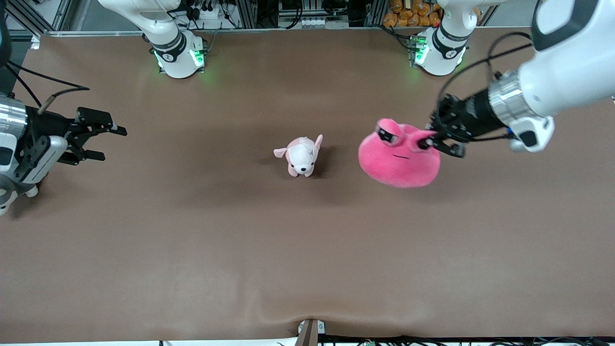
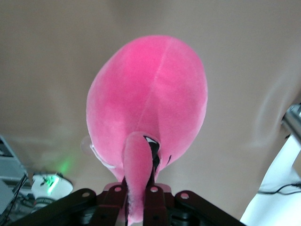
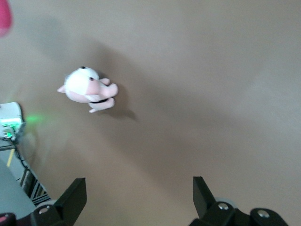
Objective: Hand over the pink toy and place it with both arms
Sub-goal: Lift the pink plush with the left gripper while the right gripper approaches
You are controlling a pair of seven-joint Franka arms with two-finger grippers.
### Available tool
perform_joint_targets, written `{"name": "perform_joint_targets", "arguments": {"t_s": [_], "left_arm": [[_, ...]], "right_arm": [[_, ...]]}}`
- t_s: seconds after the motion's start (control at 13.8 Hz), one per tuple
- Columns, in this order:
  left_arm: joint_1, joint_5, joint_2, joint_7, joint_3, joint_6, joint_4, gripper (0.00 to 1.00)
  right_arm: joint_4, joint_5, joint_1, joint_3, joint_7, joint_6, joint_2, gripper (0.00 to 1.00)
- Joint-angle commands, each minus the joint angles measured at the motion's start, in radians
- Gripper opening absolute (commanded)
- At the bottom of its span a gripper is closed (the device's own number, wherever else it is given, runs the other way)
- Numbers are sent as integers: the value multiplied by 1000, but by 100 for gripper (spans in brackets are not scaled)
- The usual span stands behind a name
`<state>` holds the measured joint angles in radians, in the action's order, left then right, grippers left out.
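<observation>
Waiting at its own end of the table, the right gripper (image 1: 103, 137) hangs in the air with its jaws spread wide and nothing in them, so its half of the job hasn't started. Moving along, the little puppy plush (image 1: 302, 156) sits on the brown table (image 1: 192, 250) about mid-table, with lots of bare cloth all round it. Then the pink toy (image 1: 399, 158) is up off the table, pinched by one of its ears in the left gripper (image 1: 435, 142), jaws clamped narrow on the stalk. So I'd say pickup is done; handover and placing are left. Room looks generous: the open stretch between puppy and right gripper seems the obvious meeting spot, and the toy just needs to pass over or round the puppy.
</observation>
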<state>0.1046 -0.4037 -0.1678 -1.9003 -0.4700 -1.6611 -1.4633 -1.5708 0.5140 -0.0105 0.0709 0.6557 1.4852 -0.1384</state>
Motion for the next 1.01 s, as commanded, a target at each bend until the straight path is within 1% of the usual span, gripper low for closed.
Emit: {"name": "perform_joint_targets", "arguments": {"t_s": [0.0,0.22,0.36,0.43,0.65,0.8,0.94], "left_arm": [[-49,-14,-55,-104,-51,8,90,0],[-173,-4,-79,-216,-45,-86,92,0],[-235,0,-111,-256,-42,-138,90,0],[-264,0,-127,-293,-41,-173,92,0],[-334,20,-160,-374,-36,-268,95,0],[-358,16,-174,-414,-38,-328,100,0],[-393,16,-211,-448,-38,-368,136,0]], "right_arm": [[3,108,0,-13,32,-8,-4,100],[2,248,15,-16,32,-9,-32,100],[0,326,36,-16,21,-10,-41,100],[0,343,50,-16,12,-10,-41,100],[-2,360,79,-16,-120,-11,-40,100],[0,363,87,-17,-116,-8,-38,100],[5,370,121,-19,-65,-8,-32,100]]}}
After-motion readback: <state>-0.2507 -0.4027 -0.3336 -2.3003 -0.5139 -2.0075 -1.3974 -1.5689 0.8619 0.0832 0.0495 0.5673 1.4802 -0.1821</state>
